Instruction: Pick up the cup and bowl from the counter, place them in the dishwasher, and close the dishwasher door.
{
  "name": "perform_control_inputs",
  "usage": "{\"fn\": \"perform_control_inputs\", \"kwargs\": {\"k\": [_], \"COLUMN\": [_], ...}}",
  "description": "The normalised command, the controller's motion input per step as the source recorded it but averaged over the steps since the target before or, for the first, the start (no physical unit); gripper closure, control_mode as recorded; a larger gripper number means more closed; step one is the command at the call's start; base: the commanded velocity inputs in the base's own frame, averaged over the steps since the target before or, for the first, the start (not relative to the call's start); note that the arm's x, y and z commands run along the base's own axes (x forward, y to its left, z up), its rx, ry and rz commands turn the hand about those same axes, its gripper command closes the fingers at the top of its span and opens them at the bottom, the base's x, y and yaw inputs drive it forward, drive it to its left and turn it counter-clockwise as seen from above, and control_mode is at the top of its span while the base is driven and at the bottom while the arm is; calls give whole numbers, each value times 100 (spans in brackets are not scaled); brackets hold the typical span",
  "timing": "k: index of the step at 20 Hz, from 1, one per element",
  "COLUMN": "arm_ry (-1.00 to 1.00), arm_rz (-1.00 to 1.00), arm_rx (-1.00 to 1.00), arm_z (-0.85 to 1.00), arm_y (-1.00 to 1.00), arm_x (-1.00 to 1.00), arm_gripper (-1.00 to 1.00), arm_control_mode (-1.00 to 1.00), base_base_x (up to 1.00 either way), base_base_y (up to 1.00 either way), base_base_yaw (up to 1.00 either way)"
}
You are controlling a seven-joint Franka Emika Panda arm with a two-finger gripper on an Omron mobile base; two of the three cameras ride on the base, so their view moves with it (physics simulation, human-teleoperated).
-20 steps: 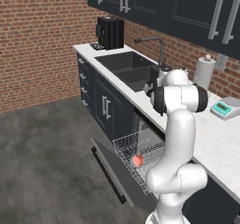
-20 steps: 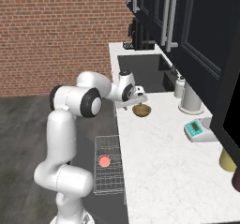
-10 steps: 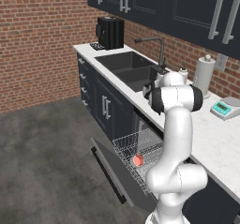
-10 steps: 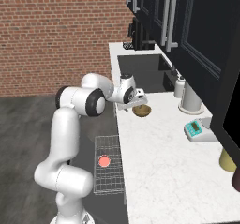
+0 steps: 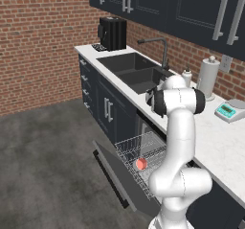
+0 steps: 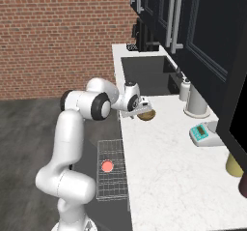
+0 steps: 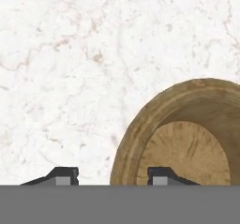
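Observation:
The brown wooden bowl (image 6: 146, 114) sits upright on the white counter (image 6: 164, 167) just past the sink. My gripper (image 6: 139, 108) is down at the bowl's near side. In the hand view the gripper (image 7: 112, 178) is open and straddles the bowl (image 7: 187, 138) rim: one fingertip (image 7: 63, 175) stands over bare counter (image 7: 70, 54), the other over the bowl's inside. The white cup with the red inside (image 5: 141, 164) lies in the wire rack (image 5: 143, 146) of the dishwasher, also seen as the cup (image 6: 106, 166). The dishwasher door (image 5: 115, 175) hangs fully open.
The dark sink (image 5: 139, 72) with its faucet (image 5: 160, 48) lies left of the bowl. A paper towel roll (image 5: 208, 77), a small scale (image 5: 228, 110) and a yellow jar (image 6: 235, 165) stand along the counter's back and right. A black coffee machine (image 5: 112, 33) is at the far end.
The hand has dropped and reached a little further, coming down onto the bowl's near rim. Bowl, cup and door have stayed put.

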Motion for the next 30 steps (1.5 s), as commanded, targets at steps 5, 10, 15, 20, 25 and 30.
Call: {"fn": "perform_control_inputs", "kwargs": {"k": [5,10,15,20,25,30], "arm_ry": [0,0,0,-5,-1,-4], "arm_rz": [0,0,0,0,-2,-4], "arm_rx": [0,0,0,11,13,9], "arm_z": [-20,-2,0,5,10,5], "arm_y": [-1,0,0,34,85,100], "arm_x": [0,0,-15,-96,-100,-100], "arm_gripper": [100,100,100,100,100,100], "arm_control_mode": [-100,-100,-100,-100,-100,-100], "base_base_x": [0,0,0,0,0,0], "base_base_y": [0,0,0,0,0,0], "base_base_yaw": [0,0,0,0,0,0]}}
